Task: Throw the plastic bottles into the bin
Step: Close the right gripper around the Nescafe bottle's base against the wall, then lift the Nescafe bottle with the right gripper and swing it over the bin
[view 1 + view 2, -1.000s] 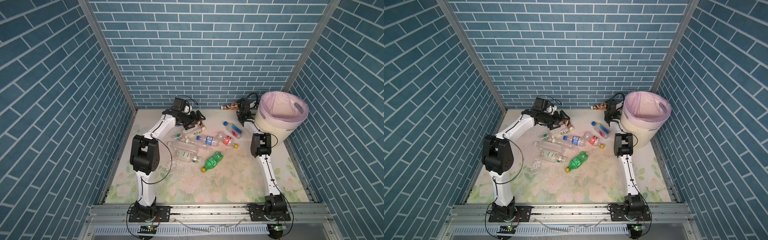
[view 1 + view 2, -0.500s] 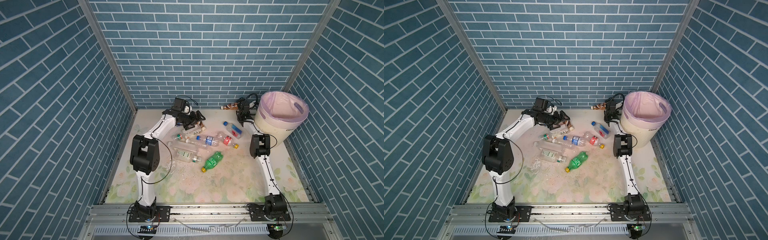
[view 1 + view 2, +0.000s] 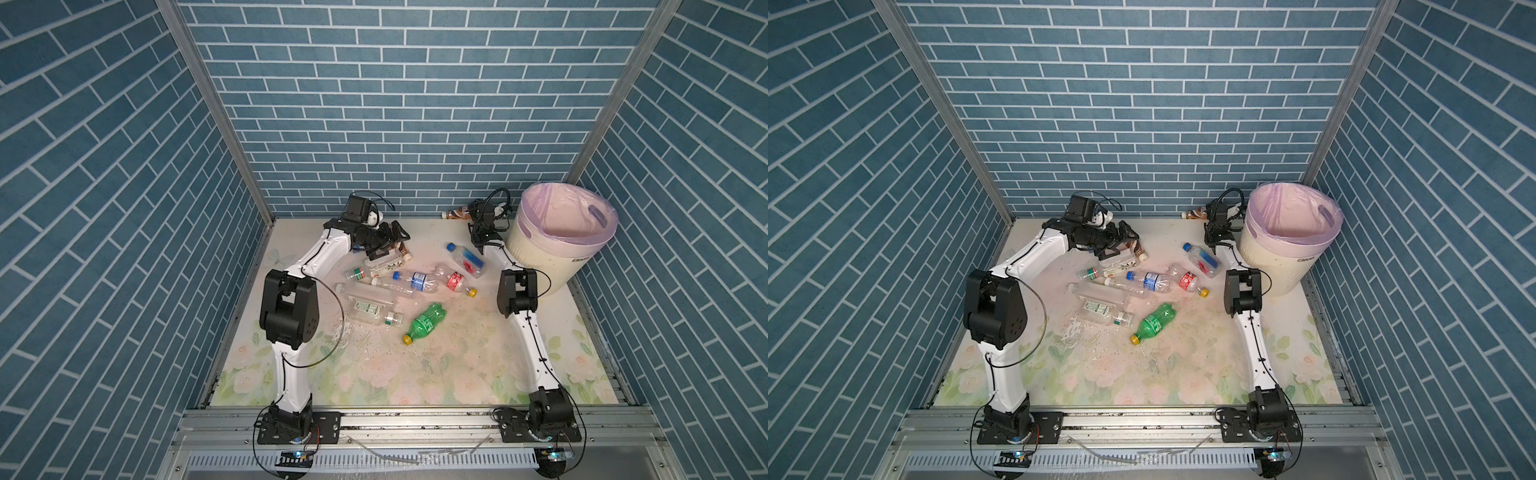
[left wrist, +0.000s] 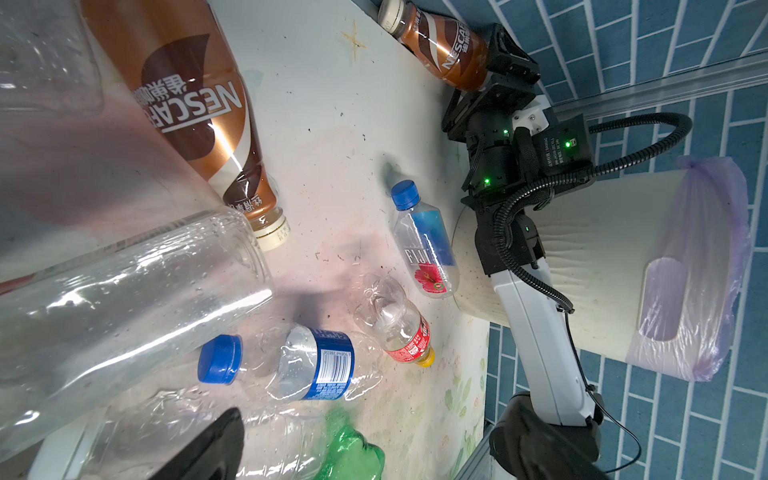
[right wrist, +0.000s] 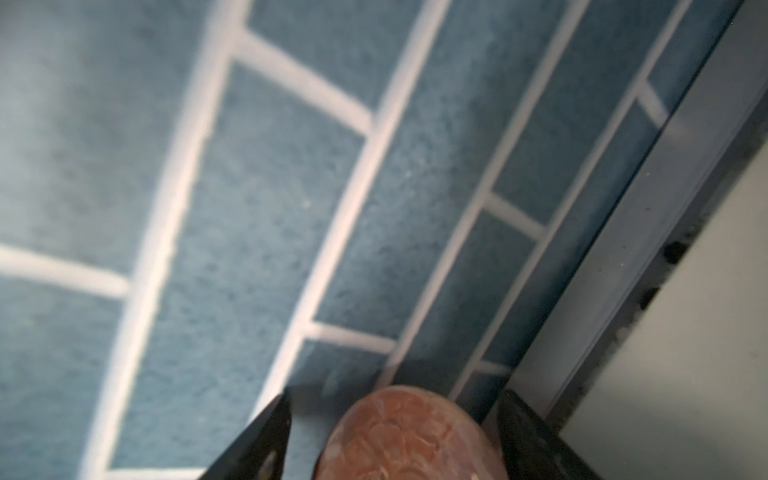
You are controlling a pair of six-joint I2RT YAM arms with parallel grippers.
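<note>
A brown bottle (image 3: 455,213) (image 5: 407,436) lies against the back wall beside the cream bin (image 3: 540,257) with its lilac liner. My right gripper (image 3: 474,214) (image 5: 395,395) straddles that bottle's base, open, with a gap on each side. Several plastic bottles lie mid-floor: a second brown one (image 3: 402,251) (image 4: 187,104), a blue-labelled Fiji one (image 3: 465,259), a clear blue-capped one (image 3: 415,280), a red-labelled one (image 3: 455,282) and a green one (image 3: 426,322). Over the second brown bottle hovers my left gripper (image 3: 395,241), open and empty. Both of its fingers (image 4: 216,444) show in the left wrist view.
Blue brick walls close in the floral floor (image 3: 457,374) on three sides. The bin (image 3: 1275,257) stands in the back right corner, against the right arm's forearm. More clear bottles (image 3: 365,307) lie beside the left arm's elbow. The metal base rail (image 3: 415,419) runs along the front.
The right gripper's jaws have drawn in somewhat round the brown bottle at the wall. Neither arm has shifted noticeably, and no bottle has moved.
</note>
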